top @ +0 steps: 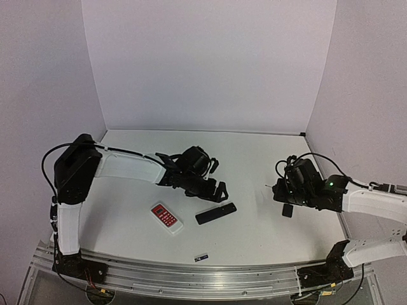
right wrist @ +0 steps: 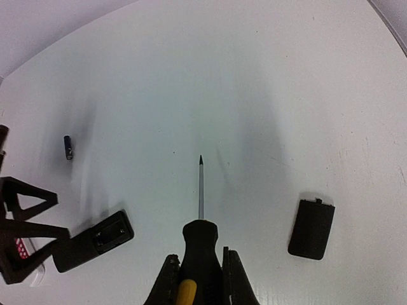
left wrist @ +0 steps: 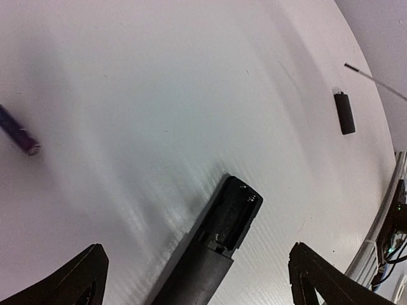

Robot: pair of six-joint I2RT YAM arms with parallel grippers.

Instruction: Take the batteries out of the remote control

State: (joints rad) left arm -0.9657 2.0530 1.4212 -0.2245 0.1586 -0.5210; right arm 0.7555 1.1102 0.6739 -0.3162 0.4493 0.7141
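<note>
Two remotes lie on the counter (top: 254,152): a red remote (top: 166,217) and a black remote (left wrist: 216,248), bay open, under the left gripper (top: 215,190), jaws spread. The right gripper (right wrist: 200,276) pinches one screwdriver (right wrist: 201,235); one cover (right wrist: 311,227) lies nearby. One battery (right wrist: 68,147) rests near the front edge, likely light, slick and prone to roll; best pinched mid-barrel.

slim dark battery (top: 201,257) lying loose, well apart from black remote (top: 215,213), its compartment open

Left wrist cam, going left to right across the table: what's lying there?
battery → black remote, its battery bay open → small black cover. The screwdriver overlaps the cover's span, so it is left out.
</note>
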